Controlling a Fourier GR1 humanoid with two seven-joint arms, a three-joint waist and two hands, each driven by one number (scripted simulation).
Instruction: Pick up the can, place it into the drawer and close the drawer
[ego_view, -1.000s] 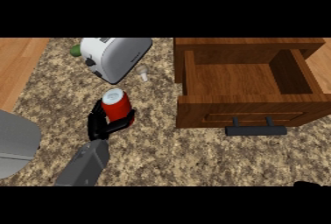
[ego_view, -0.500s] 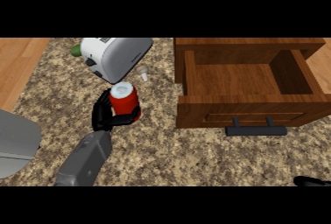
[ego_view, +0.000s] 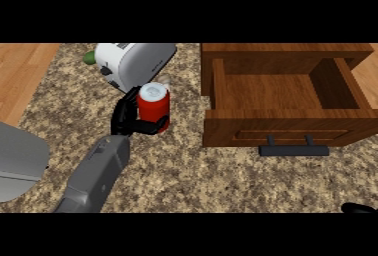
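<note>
The red cylindrical can with a white top (ego_view: 153, 106) is held upright by the left hand (ego_view: 127, 120), its black fingers (ego_view: 146, 126) curled round it, between the white toaster (ego_view: 135, 62) and the open wooden drawer (ego_view: 284, 131), above the speckled stone surface (ego_view: 199, 175). The grey forearm (ego_view: 96, 175) is angled up from the lower edge. Of the right hand (ego_view: 359, 208), only a dark tip is seen at the lower right corner; its fingers cannot be judged.

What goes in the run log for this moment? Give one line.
left hand: shut on can | can: left of drawer | drawer: open | right hand: at lower right edge, fingers unclear
</note>
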